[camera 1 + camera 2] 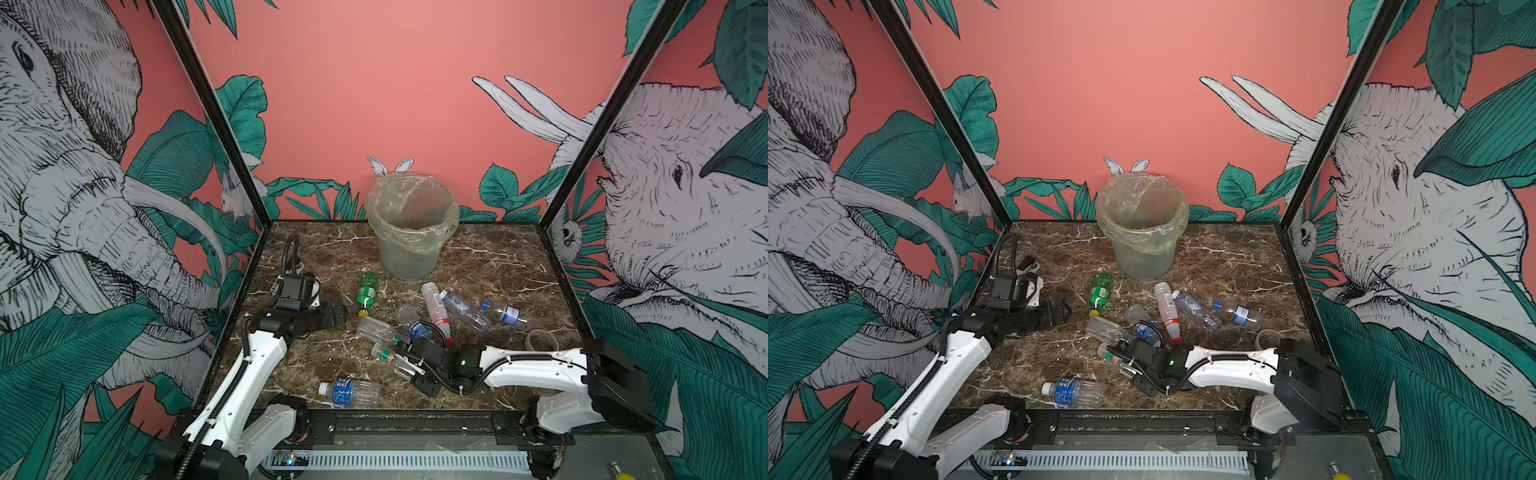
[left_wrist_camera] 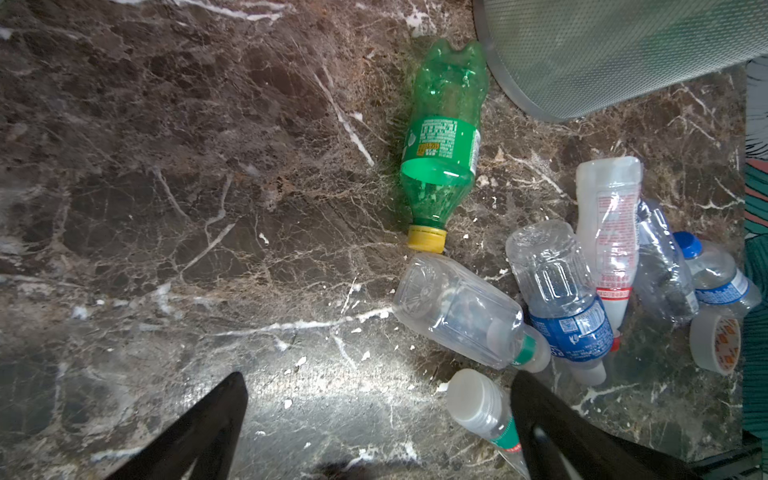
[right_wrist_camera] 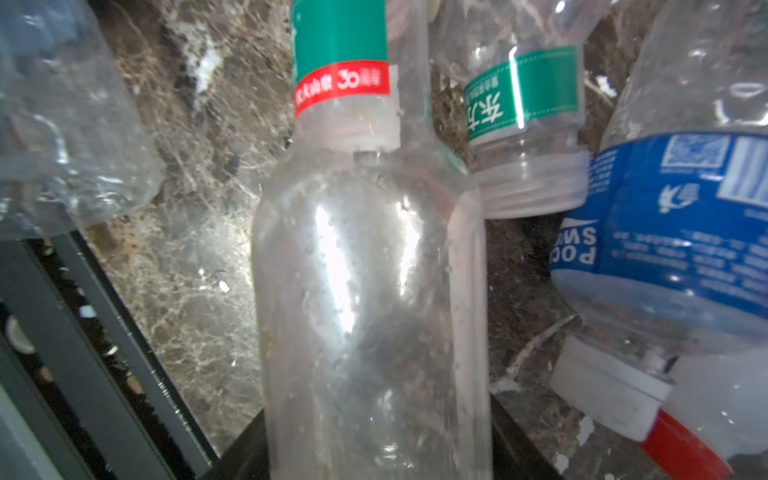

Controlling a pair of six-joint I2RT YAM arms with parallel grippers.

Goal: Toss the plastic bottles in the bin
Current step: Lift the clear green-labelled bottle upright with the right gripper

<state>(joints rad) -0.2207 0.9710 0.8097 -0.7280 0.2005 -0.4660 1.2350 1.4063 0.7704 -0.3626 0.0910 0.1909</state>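
The bin point(image 1: 411, 224) point(image 1: 1142, 226), lined with a clear bag, stands at the back middle. Several plastic bottles lie in front of it: a green one point(image 1: 368, 293) point(image 2: 440, 141), a clear pile point(image 1: 436, 311), and a blue-labelled one point(image 1: 349, 390) near the front edge. My right gripper point(image 1: 398, 352) point(image 1: 1121, 353) is shut on a clear bottle point(image 1: 384, 353) point(image 3: 370, 291) with a green-and-red neck band; black fingers point(image 3: 245, 449) press both its sides. My left gripper point(image 1: 338, 311) point(image 2: 378, 415) hangs open over bare marble, left of the pile, holding nothing.
A roll of tape point(image 1: 541, 340) point(image 2: 715, 345) lies right of the pile. A white-and-black object point(image 1: 1027, 266) sits at the back left behind the left arm. Black frame posts and printed walls enclose the marble table point(image 1: 478, 249).
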